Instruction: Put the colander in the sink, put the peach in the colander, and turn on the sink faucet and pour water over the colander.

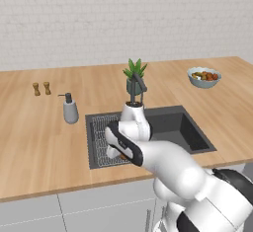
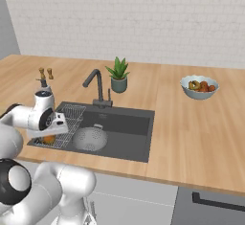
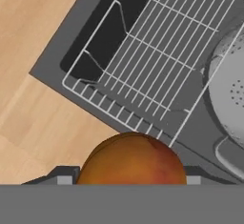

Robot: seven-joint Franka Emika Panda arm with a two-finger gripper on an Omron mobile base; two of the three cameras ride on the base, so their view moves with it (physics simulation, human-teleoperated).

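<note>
Inside sink (image 2: 139, 145): colander (image 2: 90, 139); peach (image 3: 131, 160) in tool (image 3: 126, 180) over rack (image 3: 157, 70).

On your wooden desk (image 2: 191, 133) you see a small potted plant (image 2: 118, 75) standing far back, near the white brick wall (image 2: 143, 18). To the far right sits a pale bowl of mixed fruit (image 2: 199, 86), well apart from the plant. On the left stands a grey soap dispenser bottle (image 1: 70, 109), and farther left a pair of small brown shakers (image 1: 41, 88) stand side by side. Grey cabinet fronts (image 1: 74, 213) run beneath the desk's near edge.
</note>
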